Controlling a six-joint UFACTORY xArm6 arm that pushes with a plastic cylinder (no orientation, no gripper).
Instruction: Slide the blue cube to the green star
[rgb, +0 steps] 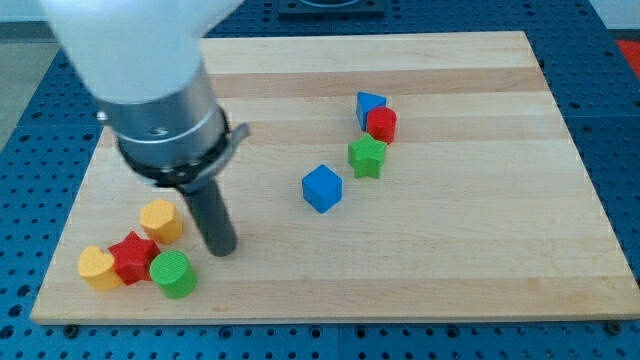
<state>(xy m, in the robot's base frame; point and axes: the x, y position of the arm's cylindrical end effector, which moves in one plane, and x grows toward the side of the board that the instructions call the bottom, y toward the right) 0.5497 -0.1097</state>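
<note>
Camera view: my tip (222, 250) is a plain rod end, no jaws to read, sitting at the view's lower left just right of the orange block (160, 219), above the green cylinder (174, 273). Blue cube (322, 188) lies well apart to its upper right, mid-board. Green star (367, 157) is near the cube's upper right, not touching, just below the red block (381, 124).

You'll find the blue cube (322, 188) mid-board, with the green star (367, 157) just beside it at 2 o'clock. The red cylinder (381, 124) touches the star at 1 o'clock. My tip (221, 248) stands well apart, at the cube's 8 o'clock.
</note>
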